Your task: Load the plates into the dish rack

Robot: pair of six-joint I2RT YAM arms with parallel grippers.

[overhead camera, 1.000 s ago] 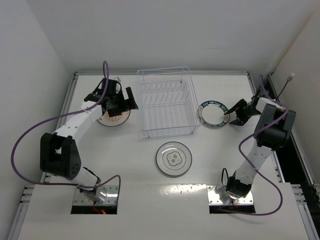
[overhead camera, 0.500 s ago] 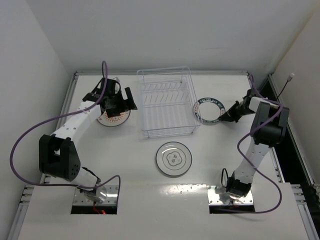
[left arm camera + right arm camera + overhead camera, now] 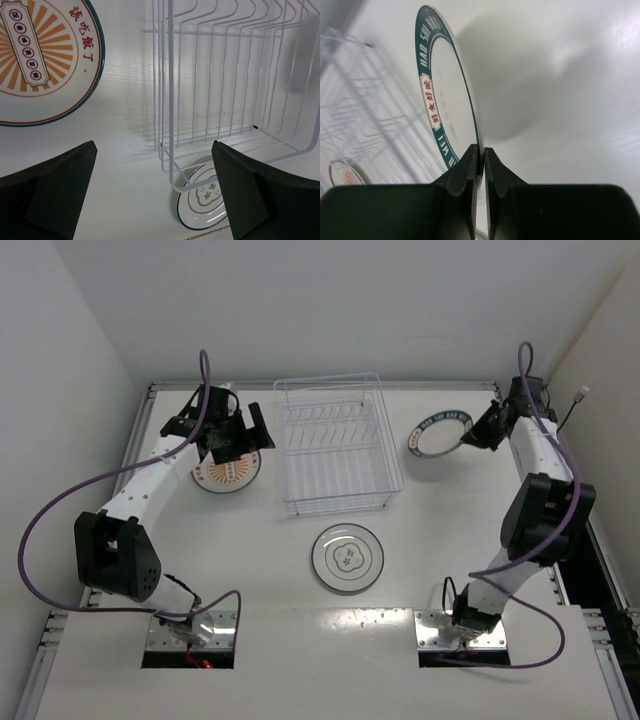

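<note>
Right gripper (image 3: pixel 481 152) clamped on edge of blue-rim plate (image 3: pixel 441 430), plate tilted and off the table (image 3: pixel 430 570), right of rack (image 3: pixel 338 506). Left gripper (image 3: pixel 154 147) jaws wide apart, empty, by orange plate (image 3: pixel 226 473) lying left of rack. Grey plate (image 3: pixel 348 558) flat, in front of rack.

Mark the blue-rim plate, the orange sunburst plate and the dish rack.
blue-rim plate (image 3: pixel 441 432), top view, on its white centre.
orange sunburst plate (image 3: pixel 62 45), left wrist view, on the orange rays.
dish rack (image 3: pixel 335 475), top view, on its bare wire floor.
</note>
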